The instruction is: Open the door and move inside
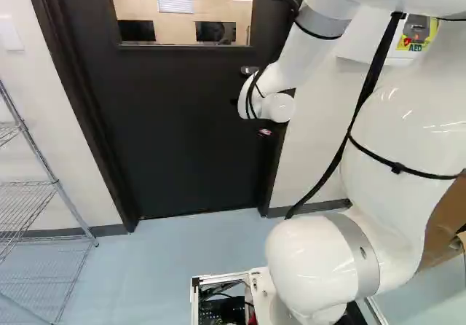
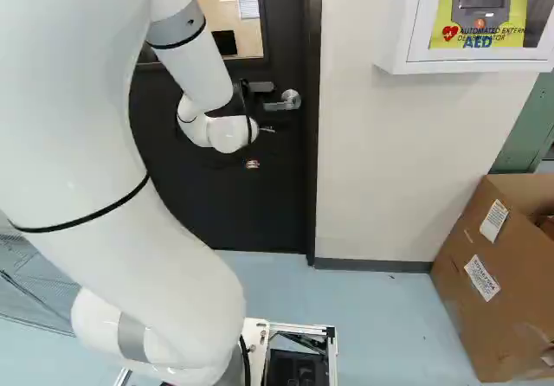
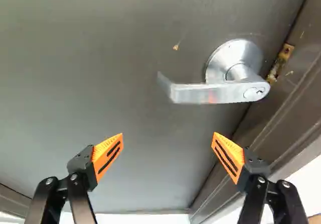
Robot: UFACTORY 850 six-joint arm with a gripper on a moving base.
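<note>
Dark door (image 1: 182, 135): shut in its dark frame (image 3: 266, 133), filled most of the left base view. White arm (image 2: 164, 256) rose in front, its far end near the door; it covered part of the door in both base views. Wire rack (image 1: 54, 183) stood at the left of the left base view, beside the door. Open cardboard box (image 2: 485, 273) sat on the pale blue floor (image 2: 389, 317) at the right of the right base view. Door window (image 1: 178, 8) had 2 dark monitors (image 1: 136, 30) showing through. White defibrillator cabinet (image 2: 394, 53) hung on the wall (image 2: 389, 161) above and to the left of the box in the right base view.

Black gripper (image 2: 252, 163) was near the door, its 2 fingers wide apart, nothing clamped; orange pads (image 3: 106, 151) faced each other across the gap. Silver lever handle (image 3: 215, 93) was on the door near the frame, ahead of the fingertips and above the gap, not touching the pads. Lever about level, free end pointing away from the frame. Brassy latch plate (image 3: 280, 63) sat at the door edge, just beside the handle's round rose (image 3: 225, 56).
</note>
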